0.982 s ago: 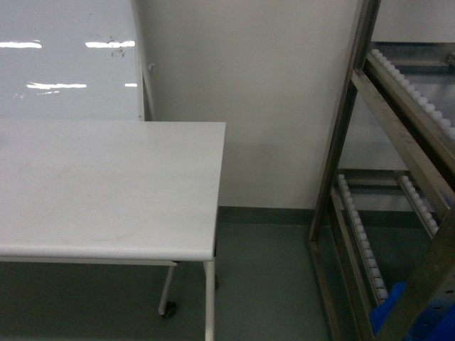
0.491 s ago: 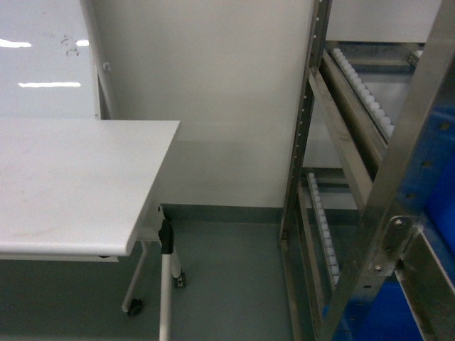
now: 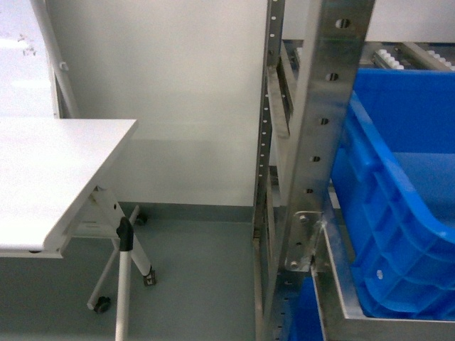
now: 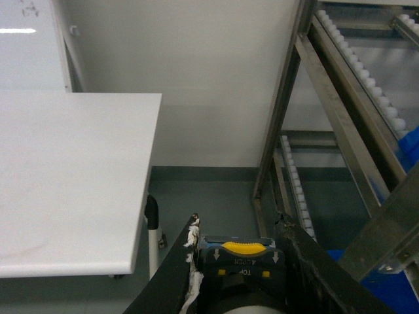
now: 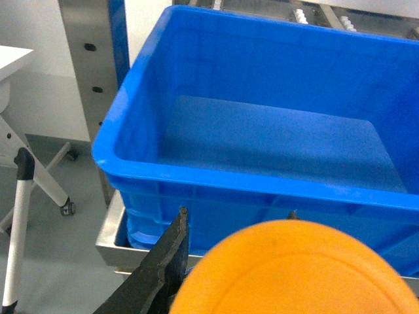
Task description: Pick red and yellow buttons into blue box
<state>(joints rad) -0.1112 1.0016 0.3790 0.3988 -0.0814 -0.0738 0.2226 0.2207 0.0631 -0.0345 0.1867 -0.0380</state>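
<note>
My left gripper [image 4: 239,255] is clamped on the yellow button [image 4: 245,247], cap up, so it rides securely. My right gripper [image 5: 236,226] seems closed around the orange-red button [image 5: 294,275], whose cap fills the view at 6 o'clock. The blue box [image 5: 196,171] sits at 12 o'clock on the steel rack [image 3: 323,142], with its open top ready for both drops.

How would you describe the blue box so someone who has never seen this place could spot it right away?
Find the tall metal rack to the right of the white table. The blue box sits on a shelf of that rack, just behind the upright post. It is the large, deep, bright blue plastic crate with a thick rolled rim, open at the top and with nothing inside, unlike the grey metal around it.
</note>
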